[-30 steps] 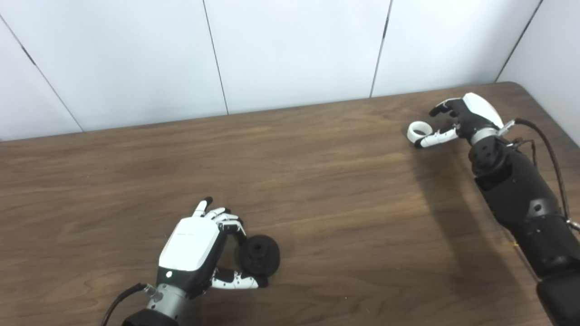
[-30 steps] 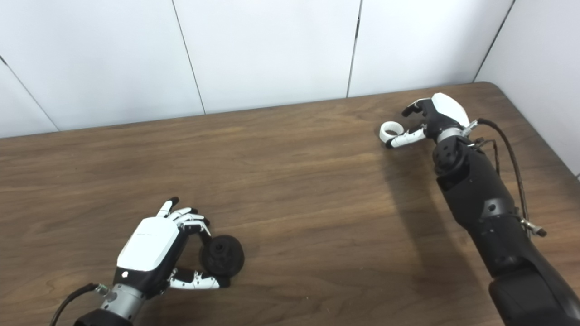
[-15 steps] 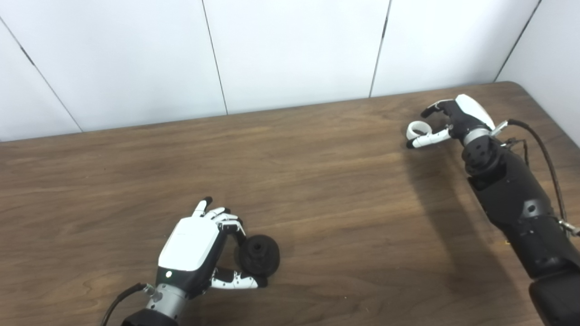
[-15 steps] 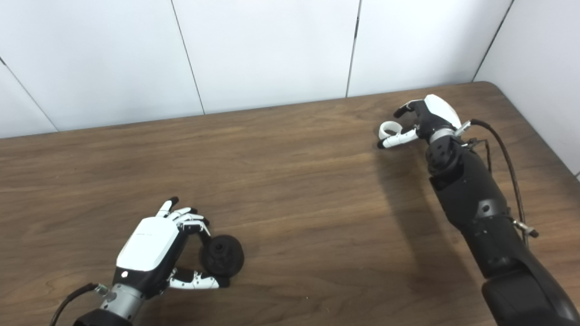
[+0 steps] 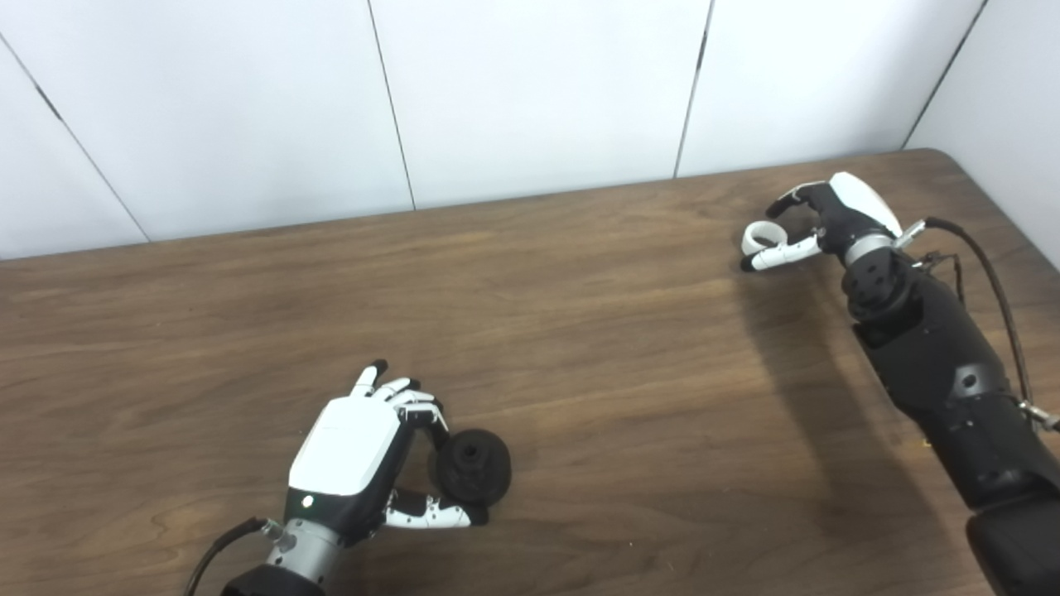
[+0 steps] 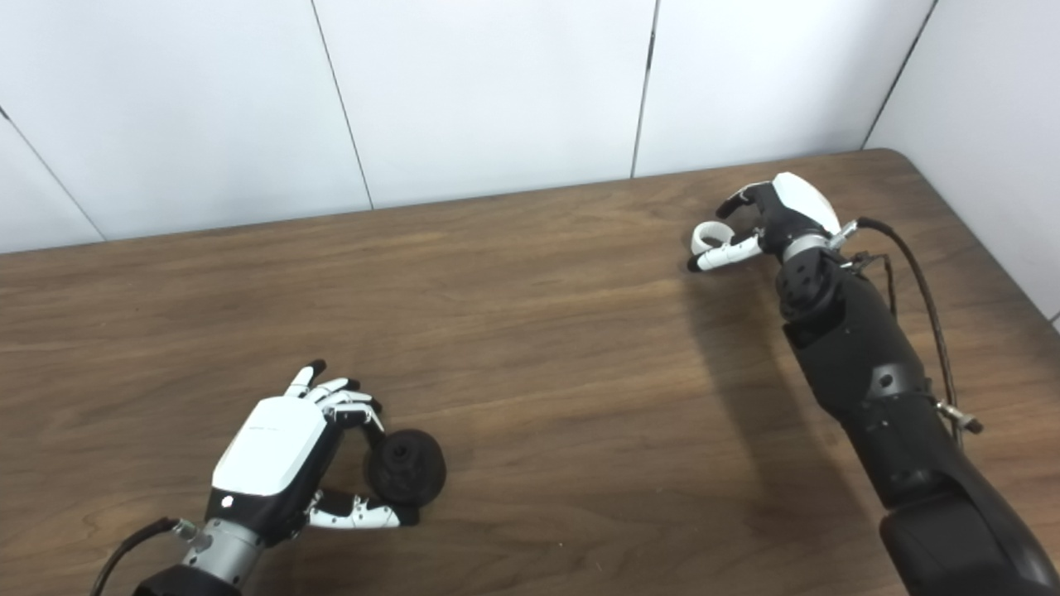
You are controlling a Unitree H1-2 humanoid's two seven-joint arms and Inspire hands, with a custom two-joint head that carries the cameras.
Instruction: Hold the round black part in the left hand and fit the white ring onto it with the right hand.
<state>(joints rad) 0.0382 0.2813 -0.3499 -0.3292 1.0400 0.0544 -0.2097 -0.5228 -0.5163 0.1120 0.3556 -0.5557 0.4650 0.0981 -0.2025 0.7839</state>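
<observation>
Left hand (image 5: pixel 356 459) low at the near left of the brown wooden table (image 5: pixel 580 348), fingers curled and thumb tucked under the round black plastic part (image 5: pixel 474 467), gripping it where it touches the tabletop. Far over on the right, well apart, the right hand (image 5: pixel 828 223) is open around the small white plastic ring (image 5: pixel 760 237), not yet closed on it, near the table's back edge.

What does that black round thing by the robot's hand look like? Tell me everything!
The round black part is a matte, chunky disc like a small wheel, with a raised hub and a hole in its middle. It sits tilted at the near left of the wooden table, cradled between the left hand's fingers and thumb.
</observation>
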